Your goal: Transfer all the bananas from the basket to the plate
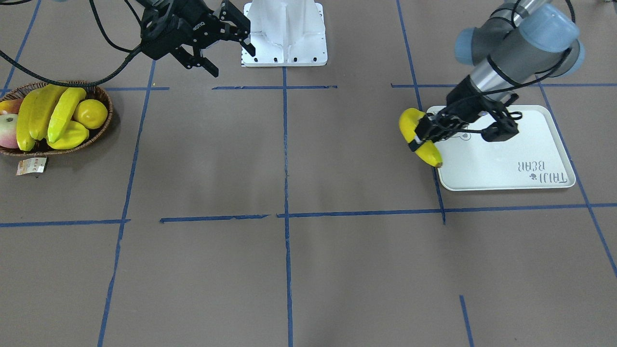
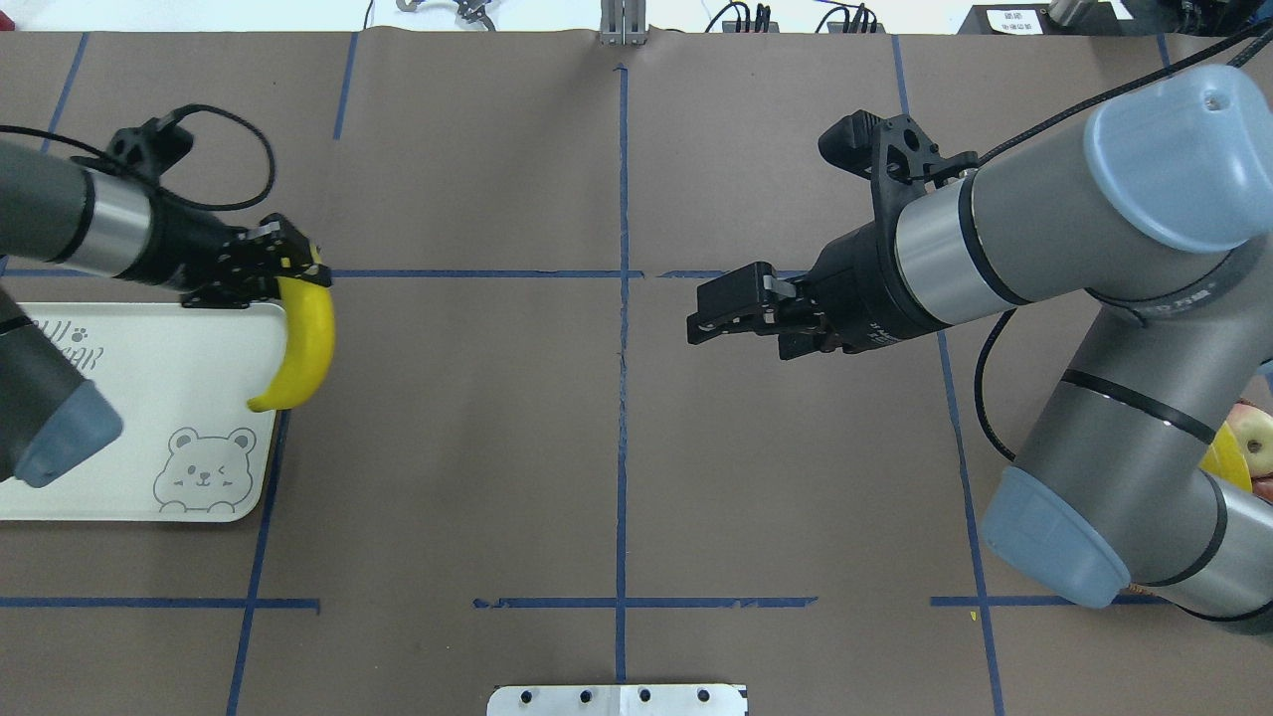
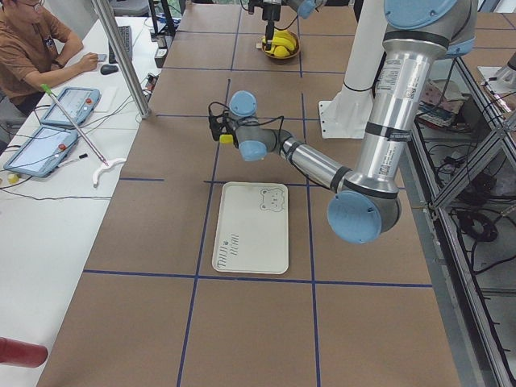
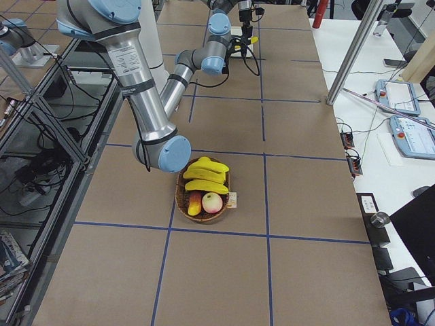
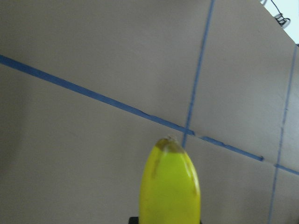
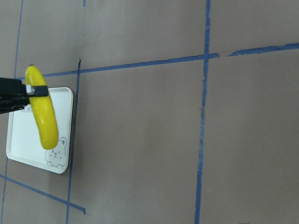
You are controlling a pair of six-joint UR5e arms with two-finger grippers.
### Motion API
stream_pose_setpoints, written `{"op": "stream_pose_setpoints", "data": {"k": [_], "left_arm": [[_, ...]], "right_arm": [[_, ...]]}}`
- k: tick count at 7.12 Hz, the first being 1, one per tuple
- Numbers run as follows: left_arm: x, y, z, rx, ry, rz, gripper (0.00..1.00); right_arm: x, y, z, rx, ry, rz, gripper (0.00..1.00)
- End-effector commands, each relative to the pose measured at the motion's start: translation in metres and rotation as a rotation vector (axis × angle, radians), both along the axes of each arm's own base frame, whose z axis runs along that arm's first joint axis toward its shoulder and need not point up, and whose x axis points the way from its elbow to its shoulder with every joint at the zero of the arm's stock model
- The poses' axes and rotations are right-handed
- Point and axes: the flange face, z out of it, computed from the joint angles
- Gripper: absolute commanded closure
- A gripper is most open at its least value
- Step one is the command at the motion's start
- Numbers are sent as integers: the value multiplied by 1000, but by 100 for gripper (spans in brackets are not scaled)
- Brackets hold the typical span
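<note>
My left gripper [image 2: 288, 270] is shut around a yellow banana [image 2: 303, 348]. It holds the banana in the air over the edge of the pale plate [image 2: 129, 418] with the bear face. The banana also shows in the front view [image 1: 420, 137] and the left wrist view [image 5: 170, 186]. The plate itself is bare [image 1: 506, 159]. The wicker basket [image 1: 103, 126] holds three more bananas [image 1: 43, 113]. My right gripper [image 1: 233, 61] is open and empty above the table's middle, far from the basket; it also shows in the overhead view [image 2: 699, 320].
A round yellow fruit [image 1: 90, 113], a ridged yellow fruit [image 1: 70, 136] and a red-green fruit [image 1: 7, 130] also lie in the basket. A paper tag [image 1: 32, 165] lies beside it. The white robot base [image 1: 284, 33] stands at the table's edge. An operator [image 3: 32, 48] sits at a side desk.
</note>
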Motion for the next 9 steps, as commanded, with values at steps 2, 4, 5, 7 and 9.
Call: {"op": "stream_pose_setpoints", "data": {"k": [2,4,5,7,9], "left_arm": [[-84,42,133,-65,-191,-7,100],[-95,58,171,-121,-239,-2,100],[-99,62,195,-132,-288,-14,100],[-101,61,234,-108,-350,31,100],[-111,57,248,-96,-373,37,100]], "right_arm": [[3,-7,21,-24,41,33,0],[3,-7,22,-30,42,33,0],[3,-7,25,-36,47,35,0],[3,-7,24,-34,45,38,0],[2,-8,25,-36,47,38,0]]}}
